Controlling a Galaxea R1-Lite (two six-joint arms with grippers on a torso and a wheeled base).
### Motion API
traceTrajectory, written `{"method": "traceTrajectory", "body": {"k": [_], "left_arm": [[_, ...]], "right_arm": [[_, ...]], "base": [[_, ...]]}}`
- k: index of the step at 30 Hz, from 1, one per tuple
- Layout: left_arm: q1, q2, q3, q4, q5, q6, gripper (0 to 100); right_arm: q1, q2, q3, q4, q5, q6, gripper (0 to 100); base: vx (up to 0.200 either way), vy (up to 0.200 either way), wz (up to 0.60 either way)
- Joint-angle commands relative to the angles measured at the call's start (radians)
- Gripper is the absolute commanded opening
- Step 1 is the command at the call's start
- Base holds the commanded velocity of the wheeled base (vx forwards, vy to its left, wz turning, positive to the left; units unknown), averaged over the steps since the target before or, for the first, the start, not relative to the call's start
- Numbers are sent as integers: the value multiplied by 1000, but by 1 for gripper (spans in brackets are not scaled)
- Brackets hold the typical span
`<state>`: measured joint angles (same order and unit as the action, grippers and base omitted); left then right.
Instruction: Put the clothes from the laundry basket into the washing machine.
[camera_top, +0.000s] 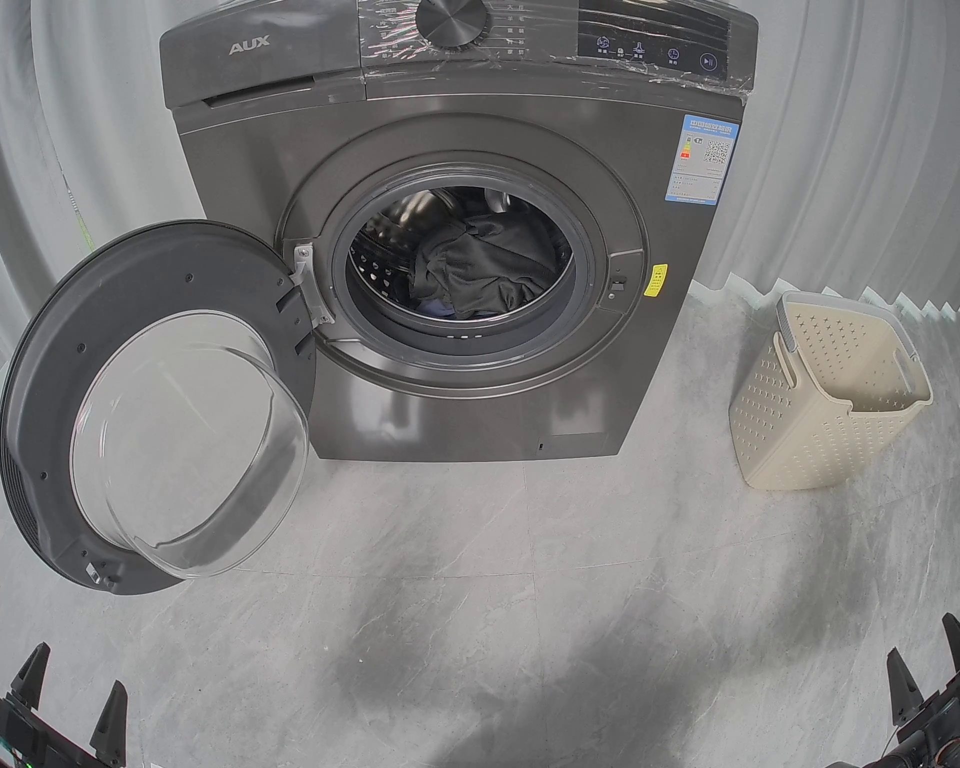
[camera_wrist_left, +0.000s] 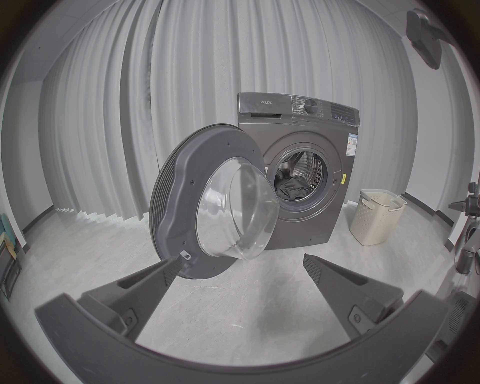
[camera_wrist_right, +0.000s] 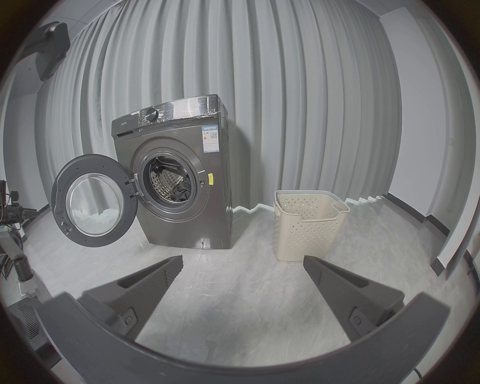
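A grey front-loading washing machine (camera_top: 450, 250) stands ahead with its round door (camera_top: 150, 400) swung wide to the left. Dark clothes (camera_top: 485, 265) lie inside the drum (camera_wrist_left: 295, 187). A cream perforated laundry basket (camera_top: 830, 400) sits on the floor to the machine's right; its inside looks bare (camera_wrist_right: 307, 207). My left gripper (camera_top: 70, 695) is low at the near left, open and holding nothing, far from the machine. Low at the near right is my right gripper (camera_top: 925, 665), also open with nothing between its fingers (camera_wrist_right: 350, 290).
Pale grey floor stretches between me and the machine. White pleated curtains hang behind the machine and basket. The open door juts out over the floor on the left.
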<state>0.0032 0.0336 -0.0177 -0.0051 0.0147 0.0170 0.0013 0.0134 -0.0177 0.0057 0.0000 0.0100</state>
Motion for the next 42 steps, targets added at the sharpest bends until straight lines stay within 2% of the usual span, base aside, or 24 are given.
{"method": "traceTrajectory", "body": {"k": [1, 6, 15, 23, 33, 42], "left_arm": [[3, -34, 18, 10, -15, -15, 100], [3, -34, 18, 11, -15, -14, 100], [3, -34, 18, 11, -9, -20, 100], [3, -34, 18, 11, -10, -22, 100], [3, -34, 18, 11, -7, -25, 100], [3, -34, 18, 11, -9, -22, 100]], "right_arm": [[0, -12, 15, 0, -2, 2, 100], [-1, -12, 15, 2, 0, -2, 100], [-1, -10, 15, 2, -3, 1, 100], [-3, -10, 15, 3, -3, 2, 100], [-1, -12, 15, 2, -2, -2, 100], [-1, -10, 15, 2, -2, -2, 100]], "base": [[0, 0, 0], [0, 0, 0], [0, 200, 0], [0, 0, 450], [0, 0, 0], [0, 200, 0]]}}
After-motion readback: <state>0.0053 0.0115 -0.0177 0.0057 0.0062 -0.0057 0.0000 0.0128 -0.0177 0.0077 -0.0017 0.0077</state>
